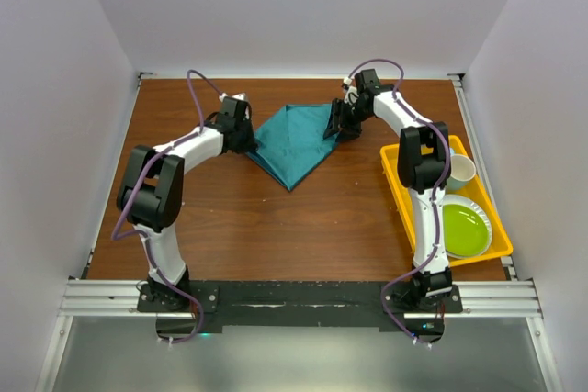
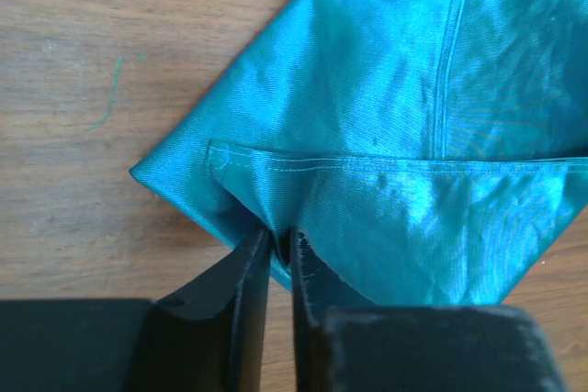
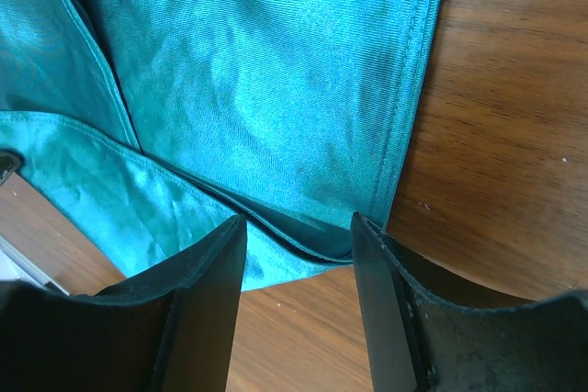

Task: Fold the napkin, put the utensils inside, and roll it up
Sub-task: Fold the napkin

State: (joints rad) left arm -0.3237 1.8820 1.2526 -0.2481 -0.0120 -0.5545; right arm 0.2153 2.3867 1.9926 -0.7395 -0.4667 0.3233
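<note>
The napkin [image 1: 296, 140] lies folded on the far-middle worktop [image 1: 276, 227], long edge running left to right, tip pointing toward the arms' bases. The left pincer [image 2: 280, 238] is clamped narrow on the cloth's left corner. The right pincer [image 3: 296, 243] stands wide astride its right corner.

arms [image 1: 188, 146] white, black joints | cables [image 1: 190, 84] purple | fingers [image 3: 207, 300] matte black

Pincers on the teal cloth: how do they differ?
The left pincer is shut on a folded edge of the napkin; the right pincer is wide open, astride it. The left pincer is at the napkin's left corner, the right pincer at its right side. Both are black.
</note>
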